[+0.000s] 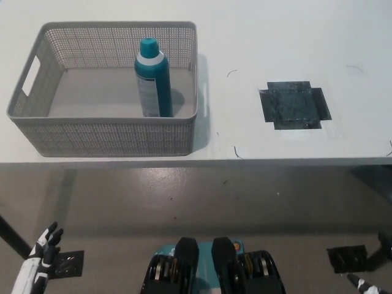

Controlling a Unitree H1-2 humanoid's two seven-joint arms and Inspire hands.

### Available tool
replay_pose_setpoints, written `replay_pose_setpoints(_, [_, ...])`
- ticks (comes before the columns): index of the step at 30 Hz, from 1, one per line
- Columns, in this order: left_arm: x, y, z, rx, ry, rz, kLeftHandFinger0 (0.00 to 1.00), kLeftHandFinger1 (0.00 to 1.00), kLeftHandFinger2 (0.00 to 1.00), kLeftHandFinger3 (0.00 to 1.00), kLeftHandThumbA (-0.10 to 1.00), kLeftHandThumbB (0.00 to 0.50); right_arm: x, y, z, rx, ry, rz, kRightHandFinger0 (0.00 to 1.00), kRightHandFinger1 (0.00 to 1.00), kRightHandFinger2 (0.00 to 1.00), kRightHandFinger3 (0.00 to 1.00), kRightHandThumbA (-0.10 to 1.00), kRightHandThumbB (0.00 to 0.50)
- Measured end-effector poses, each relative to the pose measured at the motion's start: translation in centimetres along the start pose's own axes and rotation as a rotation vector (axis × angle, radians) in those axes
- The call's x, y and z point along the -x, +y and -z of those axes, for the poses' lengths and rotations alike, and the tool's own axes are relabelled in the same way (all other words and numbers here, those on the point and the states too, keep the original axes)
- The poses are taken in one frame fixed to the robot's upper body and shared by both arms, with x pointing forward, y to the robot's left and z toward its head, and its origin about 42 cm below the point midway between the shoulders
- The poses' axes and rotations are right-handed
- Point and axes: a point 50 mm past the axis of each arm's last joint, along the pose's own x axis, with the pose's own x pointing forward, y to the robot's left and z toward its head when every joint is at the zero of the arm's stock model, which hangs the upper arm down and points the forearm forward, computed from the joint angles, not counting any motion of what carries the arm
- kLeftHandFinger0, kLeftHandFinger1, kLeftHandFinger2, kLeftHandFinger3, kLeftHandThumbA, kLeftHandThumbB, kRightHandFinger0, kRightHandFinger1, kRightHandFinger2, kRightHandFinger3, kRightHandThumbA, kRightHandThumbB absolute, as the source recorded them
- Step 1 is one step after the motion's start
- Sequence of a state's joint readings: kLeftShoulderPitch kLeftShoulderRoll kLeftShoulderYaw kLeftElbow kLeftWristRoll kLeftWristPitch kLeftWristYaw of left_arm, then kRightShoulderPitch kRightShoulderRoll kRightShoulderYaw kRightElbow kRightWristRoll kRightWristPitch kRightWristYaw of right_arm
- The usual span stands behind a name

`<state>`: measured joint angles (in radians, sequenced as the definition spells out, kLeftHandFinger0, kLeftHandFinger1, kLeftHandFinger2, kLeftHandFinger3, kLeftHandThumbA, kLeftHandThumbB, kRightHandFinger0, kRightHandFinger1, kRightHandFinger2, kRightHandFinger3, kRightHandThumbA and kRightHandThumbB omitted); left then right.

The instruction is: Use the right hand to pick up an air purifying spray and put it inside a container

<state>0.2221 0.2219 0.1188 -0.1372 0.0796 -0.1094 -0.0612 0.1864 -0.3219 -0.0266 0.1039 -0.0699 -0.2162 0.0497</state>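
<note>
I see the teal spray can (153,78) standing upright inside the grey mesh basket (116,131) on the white worktop (275,37). My left hand (43,245) is at table height, fingers spread, holding nothing. My right hand is barely visible; I can't tell its state.

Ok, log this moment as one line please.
spray can: upright in basket | left hand: open, at table height | right hand: barely visible, bottom right | placement: looks done

One teal spray can (153,78), one grey mesh basket (110,136), one dark patch (294,105), one white table (294,37).
</note>
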Motion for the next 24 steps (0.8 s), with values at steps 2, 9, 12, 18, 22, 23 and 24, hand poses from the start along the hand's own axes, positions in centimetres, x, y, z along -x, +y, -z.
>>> replay_pose_setpoints(2, [0.0, 0.0, 0.0, 0.003, -0.002, -0.002, 1.0, 1.0, 1.0, 1.0, 1.0, 0.396, -0.3, 0.4, 0.5, -0.013, 0.011, -0.009, 1.0, 1.0, 1.0, 1.0, 0.86, 0.34])
replay_pose_setpoints(9, [0.0, 0.1, 0.0, 0.01, -0.004, -0.009, 1.0, 1.0, 1.0, 1.0, 1.0, 0.386, -1.1, 0.8, 0.1, -0.026, -0.022, -0.025, 1.0, 1.0, 1.0, 1.0, 0.9, 0.367])
replay_pose_setpoints(12, [0.0, 0.2, 0.0, 0.013, -0.004, -0.011, 1.0, 1.0, 1.0, 1.0, 1.0, 0.403, -1.1, 0.9, 0.0, -0.026, -0.028, -0.028, 1.0, 1.0, 1.0, 1.0, 0.88, 0.368])
replay_pose_setpoints(18, [0.0, 0.2, 0.0, 0.014, -0.005, -0.012, 1.0, 1.0, 1.0, 1.0, 1.0, 0.388, -1.3, 0.8, -0.1, -0.024, -0.038, -0.036, 1.0, 1.0, 1.0, 1.0, 0.86, 0.372])
replay_pose_setpoints(22, [0.0, 0.2, 0.0, 0.016, -0.006, -0.013, 1.0, 1.0, 1.0, 1.0, 1.0, 0.393, -1.5, 0.8, -0.2, -0.023, -0.042, -0.041, 1.0, 1.0, 1.0, 1.0, 0.9, 0.366])
replay_pose_setpoints(23, [0.1, 0.2, 0.0, 0.016, -0.007, -0.013, 1.0, 1.0, 1.0, 1.0, 1.0, 0.388, -1.5, 0.8, -0.2, -0.022, -0.043, -0.042, 1.0, 1.0, 1.0, 1.0, 0.91, 0.359])
replay_pose_setpoints(24, [0.1, 0.2, 0.0, 0.016, -0.007, -0.013, 1.0, 1.0, 1.0, 1.0, 1.0, 0.388, -1.5, 0.8, -0.2, -0.021, -0.043, -0.042, 1.0, 1.0, 1.0, 1.0, 0.91, 0.359])
